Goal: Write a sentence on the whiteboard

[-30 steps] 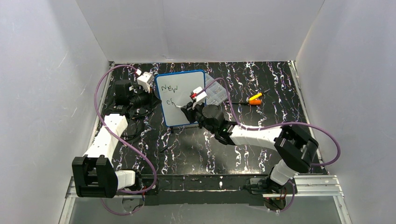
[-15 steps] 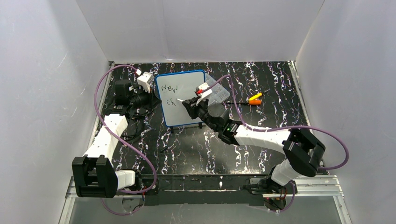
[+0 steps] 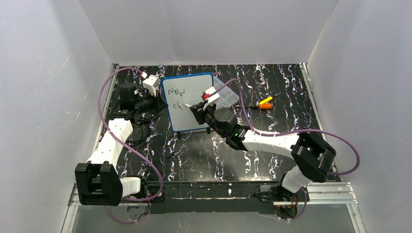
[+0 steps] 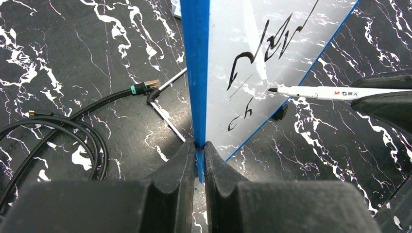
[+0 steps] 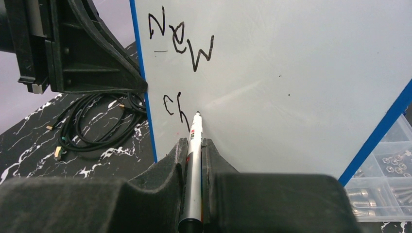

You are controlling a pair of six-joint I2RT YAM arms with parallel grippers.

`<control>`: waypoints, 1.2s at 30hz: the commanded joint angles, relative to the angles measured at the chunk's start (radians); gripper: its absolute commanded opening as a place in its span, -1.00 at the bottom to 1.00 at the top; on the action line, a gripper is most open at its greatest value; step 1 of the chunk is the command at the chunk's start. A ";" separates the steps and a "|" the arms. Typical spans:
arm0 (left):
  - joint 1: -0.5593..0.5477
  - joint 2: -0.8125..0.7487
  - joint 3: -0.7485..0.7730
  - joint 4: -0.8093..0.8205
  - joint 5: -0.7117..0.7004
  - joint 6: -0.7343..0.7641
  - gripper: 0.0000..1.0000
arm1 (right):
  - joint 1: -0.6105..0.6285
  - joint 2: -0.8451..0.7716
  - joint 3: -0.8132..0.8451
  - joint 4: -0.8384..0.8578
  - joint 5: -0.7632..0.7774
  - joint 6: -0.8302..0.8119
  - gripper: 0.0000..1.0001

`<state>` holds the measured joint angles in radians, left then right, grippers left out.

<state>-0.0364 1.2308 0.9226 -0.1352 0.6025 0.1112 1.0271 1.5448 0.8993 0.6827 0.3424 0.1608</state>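
Note:
The blue-framed whiteboard stands tilted on the table; it also shows in the left wrist view and the right wrist view. The sentence reads "New" with "ch" under it; it also shows in the top view and the left wrist view. My left gripper is shut on the board's blue left edge; in the top view it sits at the board's left. My right gripper is shut on a white marker, its tip right of "ch". The marker also shows in the left wrist view and the top view, where the right gripper sits.
A clear plastic compartment box with screws lies right of the board, also in the right wrist view. An orange and yellow tool lies further right. Black cables lie left of the board. White walls enclose the table.
My right arm was already at the "ch" line one second ago, and has shifted only slightly since. The left arm has not moved.

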 commanded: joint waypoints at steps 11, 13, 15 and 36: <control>0.001 -0.024 -0.001 0.014 0.024 0.002 -1.00 | -0.004 0.036 0.053 0.040 0.005 -0.033 -0.97; 0.000 -0.024 -0.001 0.015 0.024 0.002 -1.00 | -0.004 0.043 0.054 0.032 -0.006 -0.032 -0.97; 0.001 -0.025 -0.001 0.016 0.023 0.002 -1.00 | -0.004 0.045 0.048 0.026 -0.012 -0.025 -0.97; 0.000 -0.022 -0.001 0.017 0.024 0.001 -1.00 | -0.004 0.018 0.018 0.007 0.060 -0.043 -0.97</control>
<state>-0.0364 1.2308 0.9226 -0.1349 0.6022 0.1112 1.0283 1.5814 0.9070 0.6510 0.3264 0.1532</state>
